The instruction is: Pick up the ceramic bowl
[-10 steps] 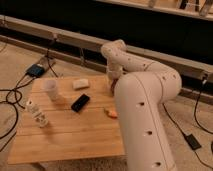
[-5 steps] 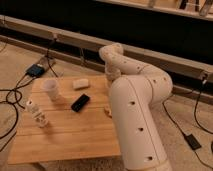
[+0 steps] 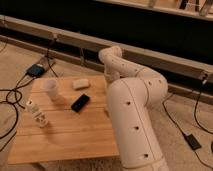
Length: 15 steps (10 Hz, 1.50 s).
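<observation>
From where I stand the wooden desk point(image 3: 70, 140) sits low and left, and the robot's white arm point(image 3: 132, 110) rises off its right edge as a thick, folded column, with the elbow bent back toward the dark wall. The tool does not show from here. It is somewhere behind or beyond that bulk of arm, so I cannot tell whether it is spread, pressed together or pinching anything. There is, as best I can make out, a flat black oblong thing lying a little above the middle of the desk, alone on the boards, though its outline is hard to read. The arm stands at its 3 o'clock, near it but apart. At the black thing's 12 o'clock, close to the far edge of the desk, lies a small pale lump point(image 3: 80, 83). At its 10 o'clock a translucent white cup point(image 3: 51, 88) stands upright, clear of both. At its 8 o'clock, toward the desk's left edge, a small white upright object point(image 3: 36, 114) stands by itself; I cannot say what it is. On the floor past the desk's far left corner rests a bluish box point(image 3: 36, 70) among dark cables point(image 3: 10, 107), and at the arm's 4 o'clock a black adapter point(image 3: 192, 141) lies on the floor on its cord.
</observation>
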Available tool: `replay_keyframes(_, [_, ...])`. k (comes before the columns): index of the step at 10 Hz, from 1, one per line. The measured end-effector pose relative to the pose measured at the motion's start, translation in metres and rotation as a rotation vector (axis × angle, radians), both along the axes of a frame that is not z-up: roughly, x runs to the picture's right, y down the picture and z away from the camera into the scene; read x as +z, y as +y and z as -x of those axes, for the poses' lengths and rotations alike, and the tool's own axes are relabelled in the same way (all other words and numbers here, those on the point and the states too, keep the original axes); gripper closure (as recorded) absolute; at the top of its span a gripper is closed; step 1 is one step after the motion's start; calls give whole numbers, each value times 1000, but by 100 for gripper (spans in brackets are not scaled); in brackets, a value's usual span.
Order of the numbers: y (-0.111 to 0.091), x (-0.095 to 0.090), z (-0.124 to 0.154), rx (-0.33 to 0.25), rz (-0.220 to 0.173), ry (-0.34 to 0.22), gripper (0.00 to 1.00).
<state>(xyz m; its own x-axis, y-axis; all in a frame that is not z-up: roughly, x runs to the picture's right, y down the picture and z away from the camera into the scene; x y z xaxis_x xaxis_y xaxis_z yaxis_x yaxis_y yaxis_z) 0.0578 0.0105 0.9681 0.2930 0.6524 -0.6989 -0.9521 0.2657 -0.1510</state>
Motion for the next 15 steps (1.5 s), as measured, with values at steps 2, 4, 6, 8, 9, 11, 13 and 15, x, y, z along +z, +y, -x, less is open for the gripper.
replay_keyframes(2, [3,1,2,-4,13,-1,70])
replay_keyframes(4, [3,0,4,-5,22,-1,93])
replay_keyframes(6, [2,-2,5,0,23,-1,100])
replay_keyframes(8, [-4,-8,7,8,17,-9,100])
replay_keyframes(9, [-7,-11,8,12,14,-13,100])
replay_keyframes(11, [-21,-28,13,24,2,-1,100])
replay_keyframes(13, [-33,-48,24,17,-1,48,100])
replay_keyframes(15, [-41,-61,37,2,-8,80,100])
